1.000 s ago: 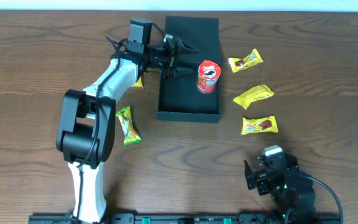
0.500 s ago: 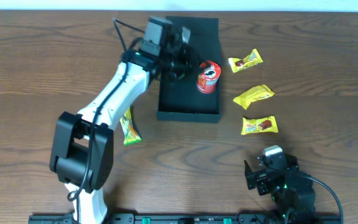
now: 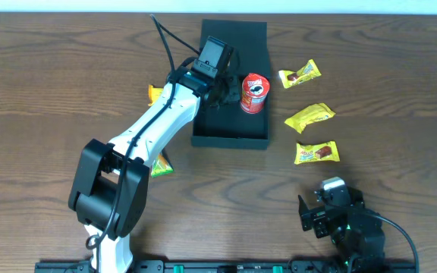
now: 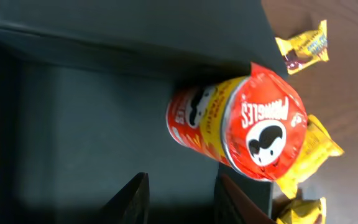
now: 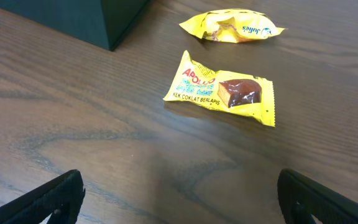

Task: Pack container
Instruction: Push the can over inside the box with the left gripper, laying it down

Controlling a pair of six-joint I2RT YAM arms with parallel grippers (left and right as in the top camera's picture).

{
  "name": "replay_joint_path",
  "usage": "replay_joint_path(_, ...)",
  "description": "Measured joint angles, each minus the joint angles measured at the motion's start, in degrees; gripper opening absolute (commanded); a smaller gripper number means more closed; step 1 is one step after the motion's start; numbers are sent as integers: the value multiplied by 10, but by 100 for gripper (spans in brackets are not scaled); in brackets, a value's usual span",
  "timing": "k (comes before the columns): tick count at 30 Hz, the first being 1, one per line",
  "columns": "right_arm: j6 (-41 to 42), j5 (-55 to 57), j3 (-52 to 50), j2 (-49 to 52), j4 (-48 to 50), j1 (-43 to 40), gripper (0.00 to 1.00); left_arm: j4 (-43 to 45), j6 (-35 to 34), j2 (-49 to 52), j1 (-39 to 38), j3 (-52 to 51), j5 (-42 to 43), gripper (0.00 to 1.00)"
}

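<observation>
Inside the open container (image 3: 230,125), which sits on the table (image 3: 51,91), you have a red Pringles can (image 3: 254,93) standing against its right wall. Your left end effector (image 4: 181,180) hangs over the container's floor just left of the can, fingers apart with nothing between them. Right of the container lie three yellow snack packets. Your right end effector (image 5: 179,180) faces the cake packet (image 5: 222,90) nearest the container's front corner, fingers spread wide and empty.
</observation>
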Motion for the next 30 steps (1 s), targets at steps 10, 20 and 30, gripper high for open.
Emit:
replay_joint_path(10, 0, 0, 0, 0, 0, 0, 99, 16, -54, 0, 0, 1, -1, 28)
replay_joint_path(20, 0, 0, 0, 0, 0, 0, 99, -27, -67, 56, 0, 89, 23, 27)
replay_joint_path(30, 0, 0, 0, 0, 0, 0, 99, -76, -50, 89, -1, 134, 24, 29)
